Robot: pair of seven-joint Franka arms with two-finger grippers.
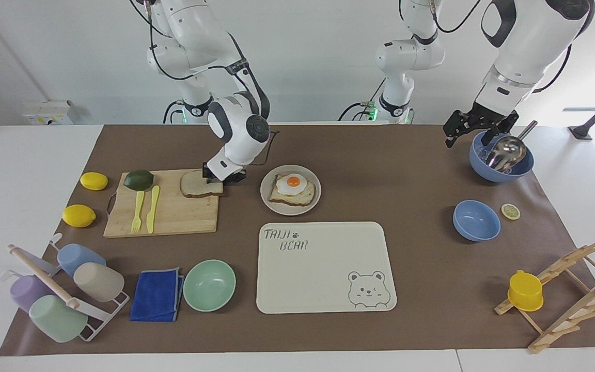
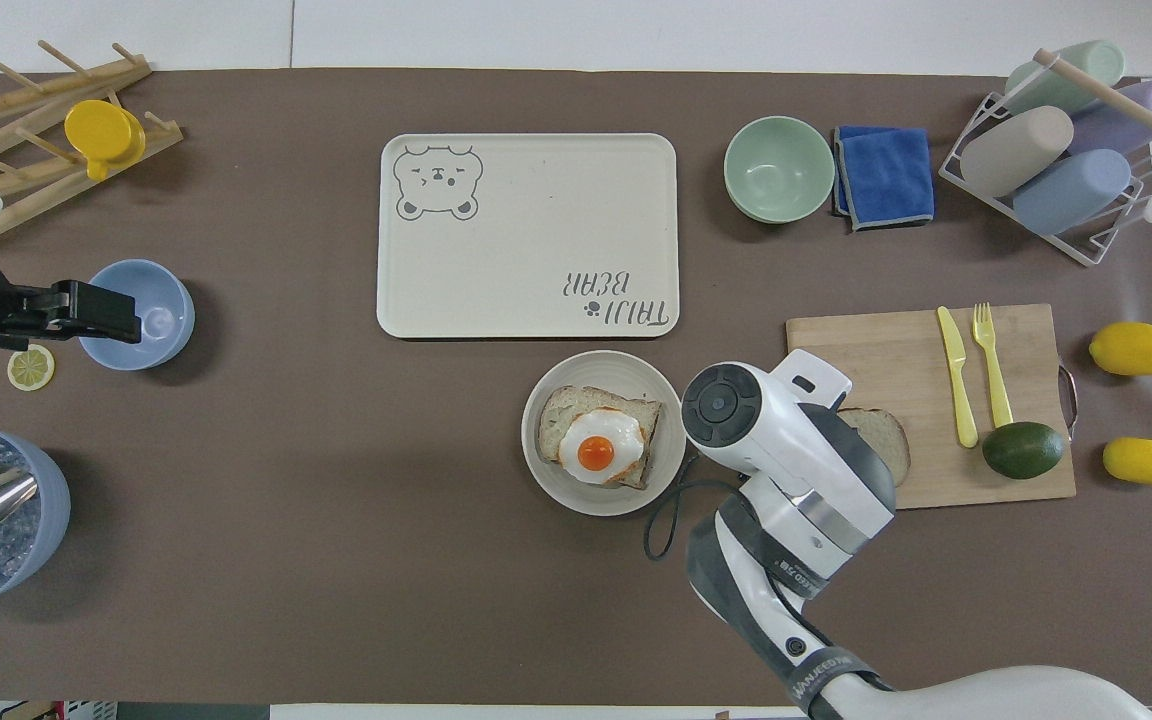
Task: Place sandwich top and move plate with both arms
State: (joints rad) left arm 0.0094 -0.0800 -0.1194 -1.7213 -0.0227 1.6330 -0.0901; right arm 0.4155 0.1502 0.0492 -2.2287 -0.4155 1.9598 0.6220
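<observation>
The sandwich top (image 1: 198,184) is a plain bread slice on the corner of the wooden cutting board (image 1: 173,217) that is nearest the plate. In the overhead view my right arm covers most of the sandwich top (image 2: 884,438). My right gripper (image 1: 223,178) is down at the slice's plate-side edge. The plate (image 1: 271,199) is round and beige and holds a toast slice with a fried egg (image 1: 293,182); it also shows in the overhead view (image 2: 548,478). My left gripper (image 1: 465,135) waits open and empty in the air by the blue bowls.
A cream bear-print tray (image 1: 328,279) lies farther from the robots than the plate. A blue bowl with a ladle (image 1: 501,157), a smaller blue bowl (image 1: 476,221) and a lemon slice (image 1: 510,211) are at the left arm's end. An avocado, yellow cutlery and lemons are at the board.
</observation>
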